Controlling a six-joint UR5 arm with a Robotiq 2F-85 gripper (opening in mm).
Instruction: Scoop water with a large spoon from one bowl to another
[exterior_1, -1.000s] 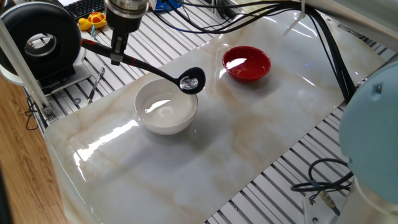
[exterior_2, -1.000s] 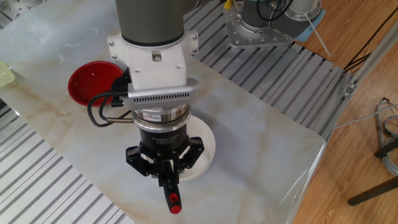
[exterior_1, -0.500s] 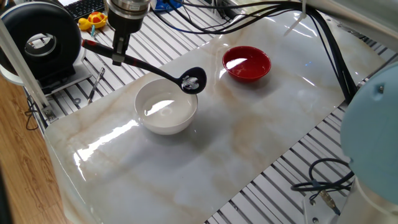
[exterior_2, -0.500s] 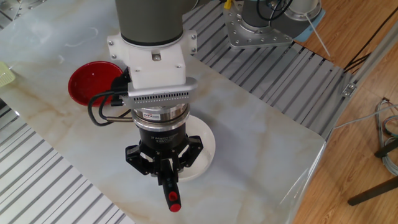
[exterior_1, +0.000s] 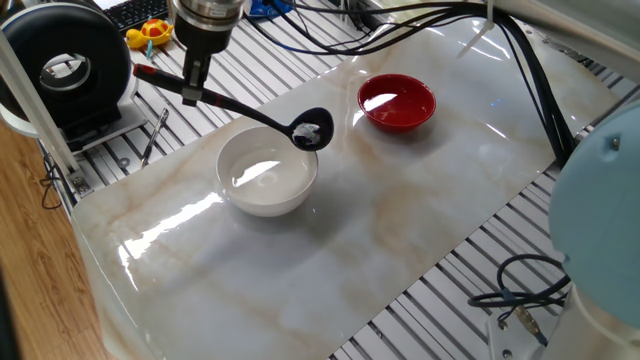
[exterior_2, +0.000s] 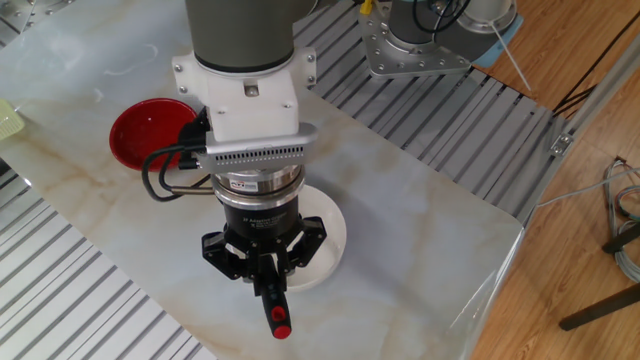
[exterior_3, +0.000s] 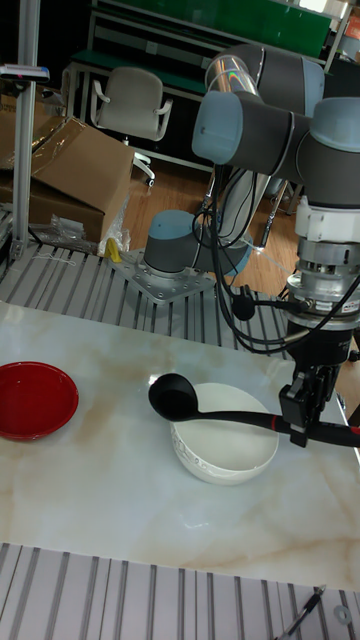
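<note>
My gripper (exterior_1: 191, 88) (exterior_2: 267, 285) (exterior_3: 305, 418) is shut on the thin handle of the large spoon, a black ladle (exterior_1: 311, 129) (exterior_3: 171, 395) with a red handle end (exterior_2: 280, 330). The ladle is held level above the far rim of the white bowl (exterior_1: 267, 173) (exterior_3: 224, 449), its scoop glinting with water (exterior_1: 312, 131). More water glints inside the white bowl. The red bowl (exterior_1: 397, 101) (exterior_2: 147, 130) (exterior_3: 34, 399) sits on the marble top a little beyond the scoop, apart from it. In the other fixed view the arm hides most of the white bowl (exterior_2: 327, 240).
A black round device (exterior_1: 65, 65) and loose tools lie on the slatted frame at the left. Cables (exterior_1: 520, 60) run across the far right. The marble sheet's edges border ribbed metal slats (exterior_2: 90, 290). A second arm's grey base (exterior_3: 185, 255) stands behind the table.
The ladle's scoop has barely moved, still above the white bowl's rim. The grip is unchanged.
</note>
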